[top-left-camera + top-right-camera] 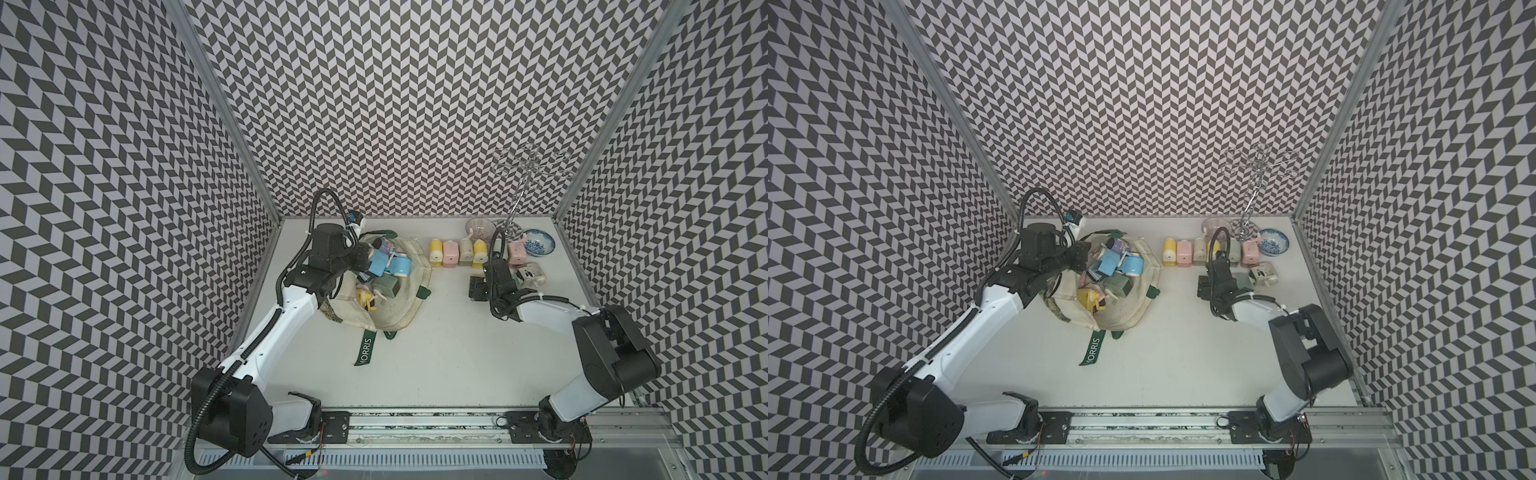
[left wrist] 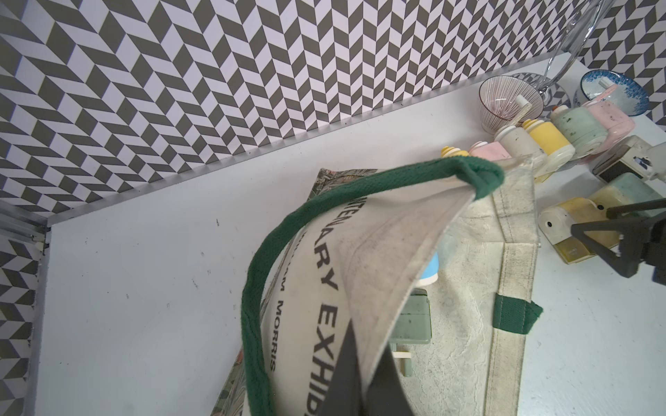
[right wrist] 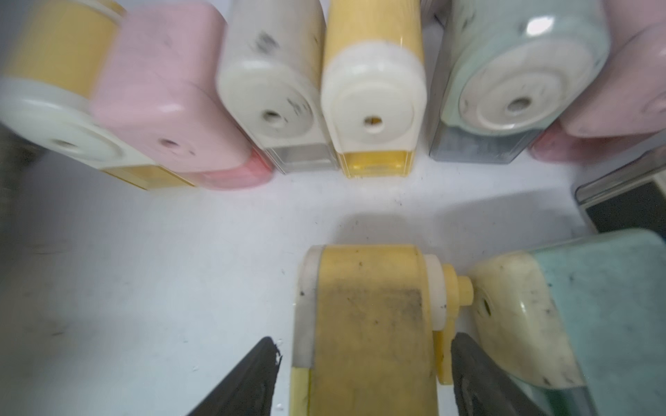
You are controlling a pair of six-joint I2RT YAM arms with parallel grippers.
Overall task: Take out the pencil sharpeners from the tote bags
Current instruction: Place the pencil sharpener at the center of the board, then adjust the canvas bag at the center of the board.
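The cream tote bag (image 1: 401, 309) lies open at the back left, green "MORRIS" strap trailing forward. Blue (image 1: 380, 262), green (image 1: 384, 286) and yellow (image 1: 365, 300) pencil sharpeners lie jumbled inside. My left gripper (image 1: 360, 259) is shut on the bag's rim, holding the cloth (image 2: 393, 230) up between its fingers (image 2: 346, 360). A row of yellow, pink and beige sharpeners (image 1: 450, 253) stands at the back. In front of that row my right gripper (image 3: 365, 338) is open astride a yellow sharpener (image 3: 367, 299) lying on the table, with a gap at one finger (image 3: 252, 374).
Two patterned bowls (image 1: 480, 227) (image 1: 539, 242) and a wire stand (image 1: 515, 195) stand at the back right. A pale green sharpener (image 3: 594, 309) lies right against the yellow one's crank. A beige sharpener with a dark panel (image 1: 530, 274) lies right of my right gripper.
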